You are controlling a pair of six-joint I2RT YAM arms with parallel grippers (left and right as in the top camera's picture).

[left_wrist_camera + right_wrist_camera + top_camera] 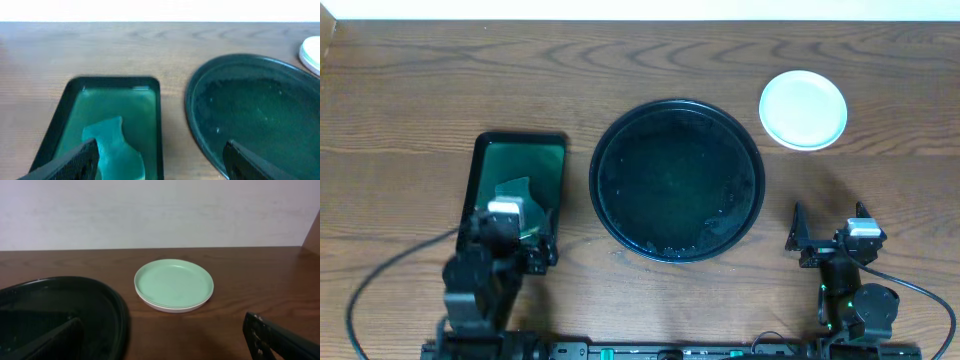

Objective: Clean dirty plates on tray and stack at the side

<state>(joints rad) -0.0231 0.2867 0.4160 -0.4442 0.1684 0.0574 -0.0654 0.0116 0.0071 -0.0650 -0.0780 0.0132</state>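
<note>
Left gripper [161, 146] is moving and right gripper [830, 230] is idling, jaws spread, the plates [803, 109] apparently stacked beside the plate-free tray [603, 190], only withdrawal remaining

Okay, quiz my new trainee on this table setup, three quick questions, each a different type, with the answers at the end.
1. Short answer: what lies in the dark green rectangular tray?
2. True or false: a plate lies on the round black tray.
3. Multiple choice: the plate stack sits A) on the table beyond the black tray's right side, B) in the rectangular tray, C) on the black tray.

Key
1. A pale green wiping piece, either a sponge or a cloth.
2. False: no plate is on it.
3. A.
</note>
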